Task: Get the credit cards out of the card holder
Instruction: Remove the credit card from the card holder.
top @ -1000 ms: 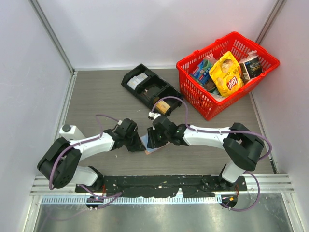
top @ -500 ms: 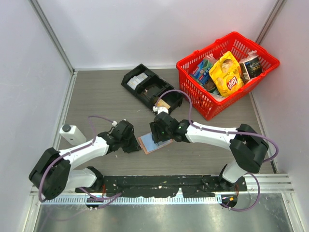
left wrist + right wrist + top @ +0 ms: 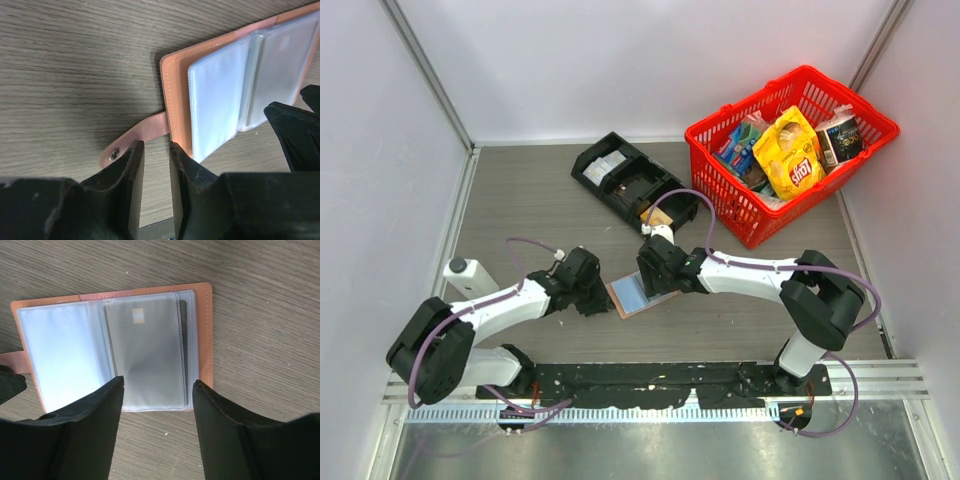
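The salmon-pink card holder [image 3: 638, 294] lies open and flat on the table between the two grippers. In the right wrist view it [image 3: 204, 340] shows pale clear sleeves, with a grey credit card [image 3: 145, 355] with a chip in the top right sleeve. My right gripper [image 3: 157, 387] is wide open, hovering over that sleeve's near edge and holding nothing; it also shows in the top view [image 3: 655, 280]. My left gripper [image 3: 156, 150] stands at the holder's tab [image 3: 145, 129], jaws a narrow gap apart with bare table between them. It sits left of the holder in the top view [image 3: 600, 297].
A black compartment tray [image 3: 630, 180] stands behind the holder. A red basket [image 3: 790, 150] full of snack packs stands at the back right. White walls enclose the table on the left, back and right.
One second ago the holder lay flat on the table between the grippers. It still lies open and flat on the table. The left arm has drawn back a little.
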